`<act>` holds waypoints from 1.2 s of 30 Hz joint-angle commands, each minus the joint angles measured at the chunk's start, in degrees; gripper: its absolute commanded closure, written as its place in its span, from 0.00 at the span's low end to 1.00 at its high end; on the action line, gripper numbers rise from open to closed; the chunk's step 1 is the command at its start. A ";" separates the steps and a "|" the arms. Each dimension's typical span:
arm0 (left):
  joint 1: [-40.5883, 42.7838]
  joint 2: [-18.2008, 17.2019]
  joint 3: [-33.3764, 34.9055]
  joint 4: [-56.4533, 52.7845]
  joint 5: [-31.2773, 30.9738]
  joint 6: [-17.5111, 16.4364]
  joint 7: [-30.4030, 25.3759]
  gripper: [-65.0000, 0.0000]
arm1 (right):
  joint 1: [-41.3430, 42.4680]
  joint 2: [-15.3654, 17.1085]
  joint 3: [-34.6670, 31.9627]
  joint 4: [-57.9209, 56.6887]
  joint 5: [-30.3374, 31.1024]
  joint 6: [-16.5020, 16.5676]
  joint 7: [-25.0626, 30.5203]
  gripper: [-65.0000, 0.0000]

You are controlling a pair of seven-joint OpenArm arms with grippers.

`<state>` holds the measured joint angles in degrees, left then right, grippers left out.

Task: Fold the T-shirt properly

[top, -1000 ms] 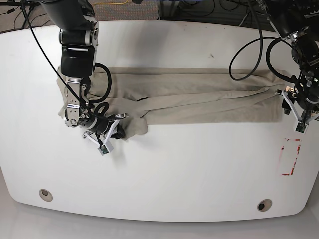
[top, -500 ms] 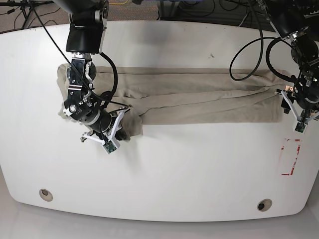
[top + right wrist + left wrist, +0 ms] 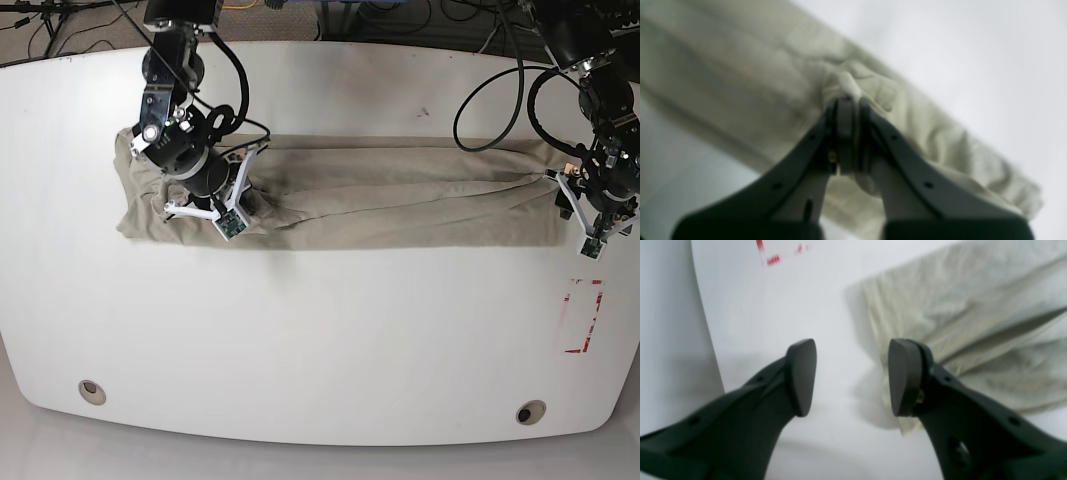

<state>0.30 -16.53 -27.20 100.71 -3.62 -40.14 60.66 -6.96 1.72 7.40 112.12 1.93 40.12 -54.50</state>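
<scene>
The beige T-shirt lies as a long wrinkled band across the white table. At its left end my right gripper is shut on a bunched fold of the cloth; up close the jaws pinch a ridge of T-shirt. At the band's right end my left gripper is open. In its wrist view the left gripper holds nothing, one fingertip stands over the hem of the T-shirt, and the other is over bare table.
A red rectangular mark is on the table near the right edge, also visible as a red mark ahead of the left gripper. Two round holes sit near the front edge. Cables hang behind both arms.
My right gripper has carried its pinched fold away from the front edge and onto the band, so the loose left flap now lies flatter. The left arm has shifted only slightly.
</scene>
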 commanded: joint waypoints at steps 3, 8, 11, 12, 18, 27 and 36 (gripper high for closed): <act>-0.60 -0.74 0.52 0.96 -0.21 0.14 -0.84 0.50 | -2.58 0.26 0.03 1.77 0.57 -0.12 0.65 0.97; 0.19 -0.74 0.61 0.96 -0.21 0.14 -0.84 0.50 | -4.95 0.26 -0.06 1.77 0.57 -0.12 0.65 0.94; 0.19 -0.65 0.61 0.96 -0.21 0.14 -0.84 0.50 | -6.01 0.35 -0.06 2.74 0.57 -0.12 0.65 0.80; 0.19 -0.65 0.61 0.96 -0.21 0.14 -0.84 0.50 | -6.36 0.35 -0.06 3.27 0.57 -0.12 0.65 0.74; 1.07 -0.65 0.61 0.96 -0.21 0.14 -0.84 0.50 | -8.20 0.53 -0.06 5.03 0.48 -0.12 0.65 0.46; 2.30 -0.65 0.61 1.05 -0.21 0.14 -0.93 0.50 | -6.09 0.70 0.29 4.15 2.33 -0.12 1.88 0.45; 2.56 -0.56 0.61 1.05 -0.21 0.14 -0.93 0.50 | -3.37 0.26 0.03 -1.04 2.24 -0.12 2.06 0.45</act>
<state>3.66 -16.36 -26.39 100.66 -3.60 -40.12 60.58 -11.09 1.87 7.51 111.48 3.46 40.07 -53.54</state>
